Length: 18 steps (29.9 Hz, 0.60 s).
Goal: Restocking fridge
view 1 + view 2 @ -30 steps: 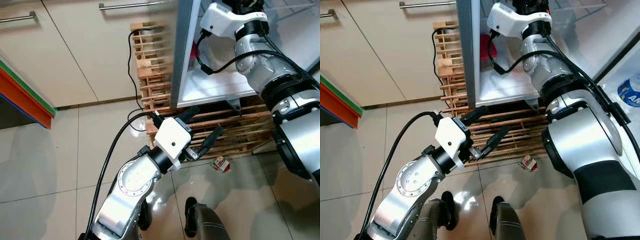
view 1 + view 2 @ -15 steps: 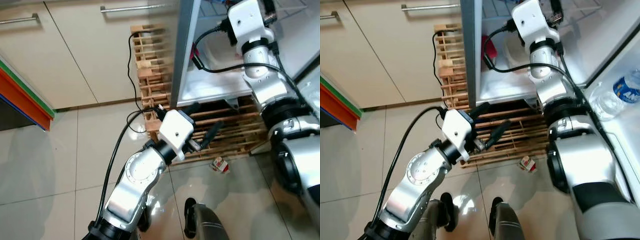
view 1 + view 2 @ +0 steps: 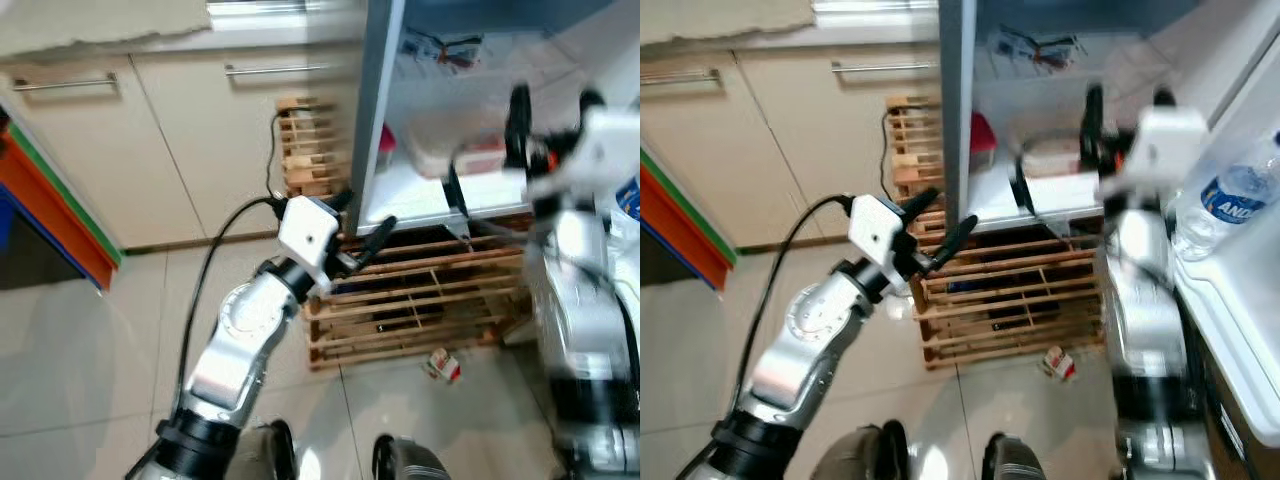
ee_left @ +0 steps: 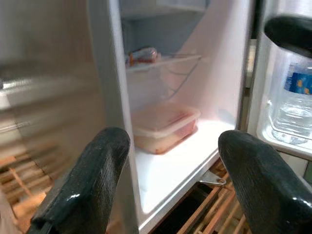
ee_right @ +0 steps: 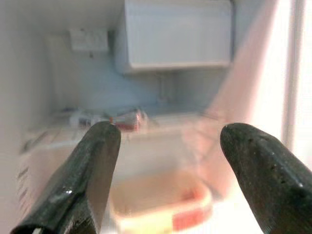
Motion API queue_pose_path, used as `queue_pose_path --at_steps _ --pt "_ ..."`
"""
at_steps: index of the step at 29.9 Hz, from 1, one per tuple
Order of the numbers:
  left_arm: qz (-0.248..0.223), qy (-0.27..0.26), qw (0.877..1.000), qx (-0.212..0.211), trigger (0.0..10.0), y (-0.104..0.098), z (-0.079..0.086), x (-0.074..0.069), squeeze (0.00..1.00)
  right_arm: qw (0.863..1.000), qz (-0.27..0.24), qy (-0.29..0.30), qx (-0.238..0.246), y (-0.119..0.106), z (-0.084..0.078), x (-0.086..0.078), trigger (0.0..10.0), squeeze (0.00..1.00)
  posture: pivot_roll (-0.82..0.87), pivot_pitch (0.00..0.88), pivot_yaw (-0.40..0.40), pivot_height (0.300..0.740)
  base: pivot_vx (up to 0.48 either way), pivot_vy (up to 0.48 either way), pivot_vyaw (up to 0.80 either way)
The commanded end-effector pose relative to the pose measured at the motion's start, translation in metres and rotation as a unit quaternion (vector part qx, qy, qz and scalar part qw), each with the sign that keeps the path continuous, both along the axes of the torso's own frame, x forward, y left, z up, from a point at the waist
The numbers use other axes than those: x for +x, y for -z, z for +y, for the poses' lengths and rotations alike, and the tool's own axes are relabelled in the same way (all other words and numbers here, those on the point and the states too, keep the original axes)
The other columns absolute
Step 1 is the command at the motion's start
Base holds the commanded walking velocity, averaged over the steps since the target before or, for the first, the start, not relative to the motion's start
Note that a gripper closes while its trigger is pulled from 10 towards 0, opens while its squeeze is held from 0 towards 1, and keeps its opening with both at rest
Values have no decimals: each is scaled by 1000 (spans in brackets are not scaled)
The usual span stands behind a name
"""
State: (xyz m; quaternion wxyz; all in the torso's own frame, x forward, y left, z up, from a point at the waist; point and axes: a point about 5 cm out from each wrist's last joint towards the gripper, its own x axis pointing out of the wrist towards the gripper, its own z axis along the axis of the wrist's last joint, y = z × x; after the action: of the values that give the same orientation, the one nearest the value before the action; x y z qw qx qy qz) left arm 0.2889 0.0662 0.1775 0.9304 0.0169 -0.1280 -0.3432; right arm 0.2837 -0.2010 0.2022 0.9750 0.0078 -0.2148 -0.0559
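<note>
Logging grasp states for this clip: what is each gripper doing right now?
Left gripper: open, empty, at the fridge edge.
Right gripper: open, empty, facing the fridge shelf.

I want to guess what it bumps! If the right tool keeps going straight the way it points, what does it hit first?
Probably the fridge shelf above the plastic food container, straight ahead between the right tool's open fingers; depth is unclear.

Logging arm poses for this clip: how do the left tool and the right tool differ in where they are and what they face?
The left tool sits low at the fridge's grey side edge, over the wooden pallet; the right tool is higher, in front of the open compartment. The left tool is sharp in the eye views; the right tool is blurred. Both are open and empty, and both wrist views look at the plastic food container on the fridge floor.
</note>
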Motion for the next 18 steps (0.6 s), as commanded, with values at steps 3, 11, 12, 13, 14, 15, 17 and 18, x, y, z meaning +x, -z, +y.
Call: queue_pose_path --at_steps 3,11,12,13,14,15,17,18 --pt "3 -2 1000 12 10000 2 3 3 0 999 31 -24 6 20 12 -17 10000 0 -35 13 46 740 0 0 0" --pt "19 -90 996 8 10000 14 19 15 0 992 106 -53 -32 67 17 -47 10000 0 -36 0 38 740 0 0 0" --pt "19 -90 996 8 10000 14 19 15 0 992 106 -53 -32 67 17 -47 10000 0 -36 0 38 740 0 0 0" --pt "34 -130 991 11 10000 26 25 12 0 991 122 -32 -50 77 9 -50 10000 0 -41 0 35 740 0 0 0" --pt "41 -142 989 14 10000 30 26 12 0 990 127 -20 -50 79 5 -50 10000 0 -41 0 34 740 0 0 0" --pt "41 -142 989 14 10000 30 26 12 0 990 127 -20 -50 79 5 -50 10000 0 -41 0 34 740 0 0 0" --pt "52 -158 986 19 10000 34 26 17 0 991 132 -8 -34 80 2 -43 10000 0 -39 0 34 740 0 0 0" --pt "52 -158 986 19 10000 34 26 17 0 991 132 -8 -34 80 2 -43 10000 0 -39 0 34 740 0 0 0"
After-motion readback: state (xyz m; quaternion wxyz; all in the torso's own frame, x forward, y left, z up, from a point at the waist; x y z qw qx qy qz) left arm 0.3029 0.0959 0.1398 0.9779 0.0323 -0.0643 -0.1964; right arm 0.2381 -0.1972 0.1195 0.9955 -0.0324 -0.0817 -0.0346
